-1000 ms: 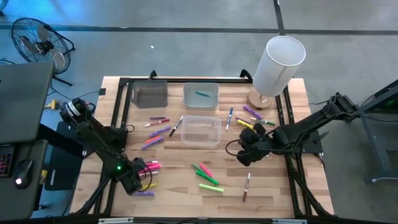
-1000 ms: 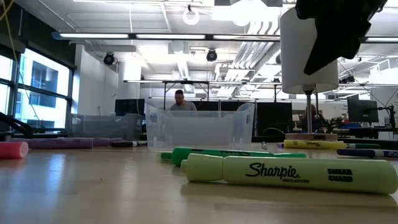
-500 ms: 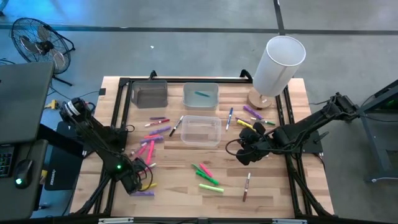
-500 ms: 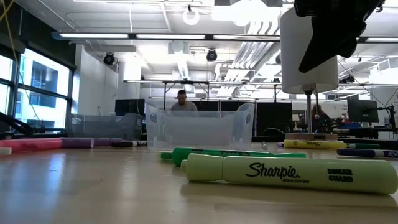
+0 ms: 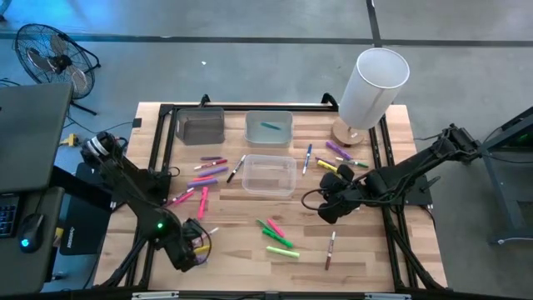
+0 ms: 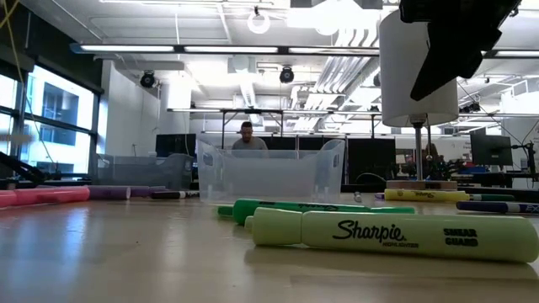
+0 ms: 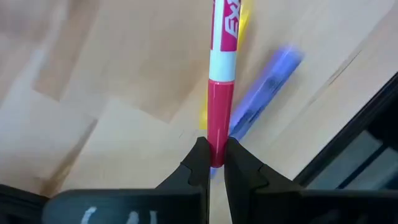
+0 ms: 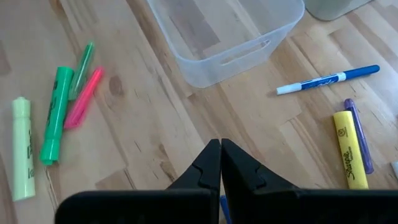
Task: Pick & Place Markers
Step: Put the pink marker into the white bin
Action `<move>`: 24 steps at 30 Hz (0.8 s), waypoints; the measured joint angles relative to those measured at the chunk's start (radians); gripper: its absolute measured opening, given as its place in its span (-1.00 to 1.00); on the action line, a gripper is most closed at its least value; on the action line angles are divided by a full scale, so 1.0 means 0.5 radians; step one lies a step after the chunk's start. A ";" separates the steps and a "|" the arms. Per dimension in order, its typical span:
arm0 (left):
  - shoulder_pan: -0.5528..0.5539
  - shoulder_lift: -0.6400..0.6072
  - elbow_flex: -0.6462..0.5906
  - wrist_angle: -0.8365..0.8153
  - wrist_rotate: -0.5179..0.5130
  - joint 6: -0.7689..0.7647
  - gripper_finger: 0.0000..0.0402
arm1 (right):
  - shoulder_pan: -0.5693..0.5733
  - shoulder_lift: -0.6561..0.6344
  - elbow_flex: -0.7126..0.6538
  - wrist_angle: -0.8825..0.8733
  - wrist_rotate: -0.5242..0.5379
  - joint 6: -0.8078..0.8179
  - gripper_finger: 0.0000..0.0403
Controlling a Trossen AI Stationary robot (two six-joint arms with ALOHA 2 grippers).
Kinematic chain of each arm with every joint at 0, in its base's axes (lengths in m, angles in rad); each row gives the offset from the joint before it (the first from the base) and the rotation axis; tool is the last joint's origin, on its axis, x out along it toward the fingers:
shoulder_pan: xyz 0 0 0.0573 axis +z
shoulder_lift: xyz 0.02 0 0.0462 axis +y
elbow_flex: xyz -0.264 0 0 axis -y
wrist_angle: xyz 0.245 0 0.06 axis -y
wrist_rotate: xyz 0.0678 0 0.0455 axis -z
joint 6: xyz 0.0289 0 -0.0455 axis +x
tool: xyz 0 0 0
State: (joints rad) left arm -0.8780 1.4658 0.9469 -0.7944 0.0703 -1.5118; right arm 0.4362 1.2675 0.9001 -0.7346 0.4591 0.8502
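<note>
Markers in many colours lie scattered over the wooden table [image 5: 241,267]. My left gripper [image 5: 194,242] hangs near the table's near left corner, shut on a red-capped, white-barrelled marker [image 7: 221,74]. Below it on the wood lie a purple marker [image 7: 264,87] and a yellow one [image 7: 244,18]. My right gripper [image 8: 221,152] hovers shut and empty to the right of the middle clear bin [image 5: 268,175]. Green, pink and pale yellow markers [image 8: 56,115] lie near it. My left gripper pinches the marker's red cap [image 7: 216,146] at its end between its two fingertips. The fingers come from above, pointing steeply down. The marker sticks out beyond the fingertips, its white barrel away from them, lifted clear of the table.
A grey bin [image 5: 201,127] and a clear bin [image 5: 269,127] holding a teal marker stand at the far edge. A tall white cylinder [image 5: 372,83] stands at the far right. Pink and purple markers [image 5: 202,187] lie left of the middle bin; a blue one [image 8: 328,79] lies to its right.
My left gripper has shut on the red-capped marker, then risen with it and moved toward the table's near edge, so the marker is now lifted clear. A pink marker that lay beside the gripper has shifted toward the far edge and now lies sideways in the low view.
</note>
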 joint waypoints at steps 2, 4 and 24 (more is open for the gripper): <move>0.080 0.000 0.114 -0.133 -0.005 0.080 -0.93 | 0.001 0.000 0.000 0.003 -0.008 -0.028 -0.99; 0.174 -0.001 0.230 -0.297 -0.031 0.198 -0.93 | 0.002 0.000 0.000 0.006 -0.010 -0.042 -0.99; 1.690 0.279 0.971 -0.685 -0.125 2.210 -0.93 | 0.002 0.000 0.000 0.095 0.005 -0.096 -0.99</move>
State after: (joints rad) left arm -0.0332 1.6052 1.4325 -1.1367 0.0080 -0.4070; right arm 0.4370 1.2675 0.9001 -0.6868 0.4618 0.8024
